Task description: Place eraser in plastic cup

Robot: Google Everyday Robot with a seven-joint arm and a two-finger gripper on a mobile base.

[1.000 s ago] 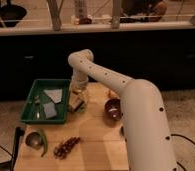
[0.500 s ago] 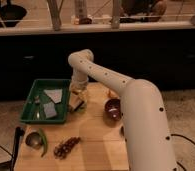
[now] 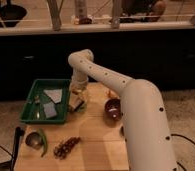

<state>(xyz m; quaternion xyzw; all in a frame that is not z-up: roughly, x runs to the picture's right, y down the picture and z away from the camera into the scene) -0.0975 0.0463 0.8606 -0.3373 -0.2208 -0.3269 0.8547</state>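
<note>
My white arm reaches from the lower right up and over to the left, and its gripper (image 3: 76, 101) hangs down just right of the green tray (image 3: 30, 114), low over the wooden table (image 3: 93, 145). A pale blocky thing (image 3: 75, 105), possibly the eraser, sits at the gripper's tip. I cannot tell if it is held or lying on the table. A clear, cup-like shape (image 3: 82, 91) shows right by the gripper, partly hidden by the wrist.
The green tray holds grey and pale pieces (image 3: 52, 96). A dark brown bowl (image 3: 112, 108) stands right of the gripper. A silver round object (image 3: 35, 139) and a dark red bunch (image 3: 66, 146) lie near the table's front. A dark counter runs behind.
</note>
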